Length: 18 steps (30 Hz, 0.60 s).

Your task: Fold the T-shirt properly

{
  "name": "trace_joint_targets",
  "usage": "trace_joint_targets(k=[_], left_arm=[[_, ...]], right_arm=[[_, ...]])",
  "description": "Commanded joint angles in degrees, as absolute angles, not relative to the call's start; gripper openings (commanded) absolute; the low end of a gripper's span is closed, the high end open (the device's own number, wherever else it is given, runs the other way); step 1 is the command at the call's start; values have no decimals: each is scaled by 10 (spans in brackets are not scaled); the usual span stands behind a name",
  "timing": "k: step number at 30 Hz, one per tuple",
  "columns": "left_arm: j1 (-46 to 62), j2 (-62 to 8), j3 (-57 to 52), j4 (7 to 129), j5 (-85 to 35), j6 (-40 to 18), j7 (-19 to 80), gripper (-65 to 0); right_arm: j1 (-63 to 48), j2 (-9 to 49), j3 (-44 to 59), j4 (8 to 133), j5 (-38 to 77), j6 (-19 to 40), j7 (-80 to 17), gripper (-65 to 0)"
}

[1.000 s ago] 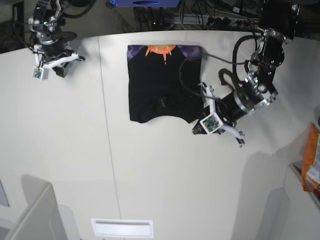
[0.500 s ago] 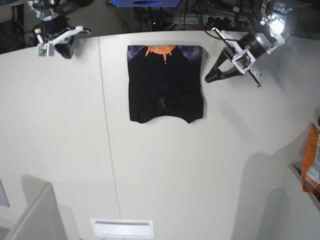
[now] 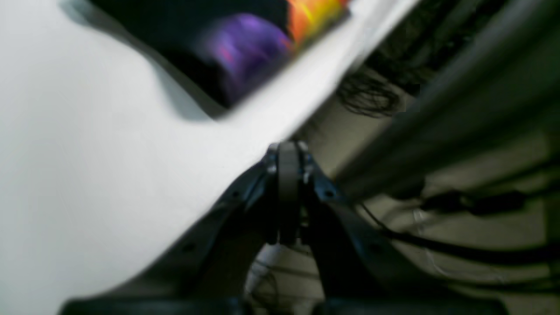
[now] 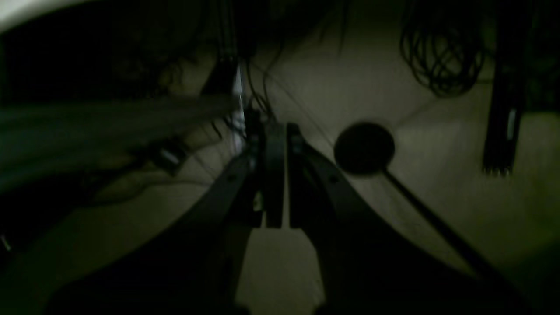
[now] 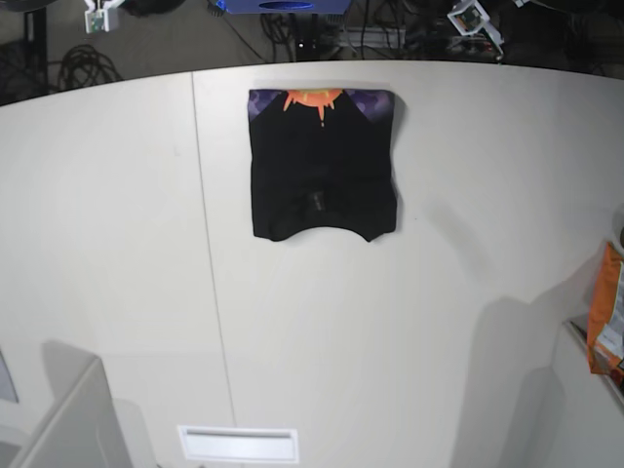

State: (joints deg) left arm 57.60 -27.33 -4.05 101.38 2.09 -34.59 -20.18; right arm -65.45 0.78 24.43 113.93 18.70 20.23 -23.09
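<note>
Both grippers seen pressed together, empty: left gripper (image 3: 286, 153), right gripper (image 4: 274, 131), beyond bench (image 5: 117, 244) far edge. T-shirt (image 5: 322, 171) folded compact near that edge. Fold judged finished; arms best parked clear, cloth left undisturbed.

Premises appear to be a robotics lab or test workspace. Evidence: a broad white worktable (image 5: 409, 322) with a seam line, standing on a bare floor; coiled black cables (image 5: 83, 66) and further wiring trailing behind its far edge; a blue equipment case (image 5: 283, 6) beyond the table; small camera modules (image 5: 100, 17) mounted at the upper corners; an orange packet (image 5: 606, 322) at the right margin
</note>
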Motion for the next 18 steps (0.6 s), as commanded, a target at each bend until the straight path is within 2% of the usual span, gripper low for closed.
trace_joint_targets(k=[1, 8, 18], left_arm=[[596, -276, -41, 1008, 13, -349, -216, -650], [580, -257, 10, 842, 12, -348, -216, -650], [459, -227, 90, 552, 12, -280, -216, -650]], right_arm=[[-668, 10, 244, 1137, 173, 202, -233, -650], [-640, 8, 186, 1024, 45, 203, -236, -650], [-518, 15, 122, 792, -8, 203, -236, -650]])
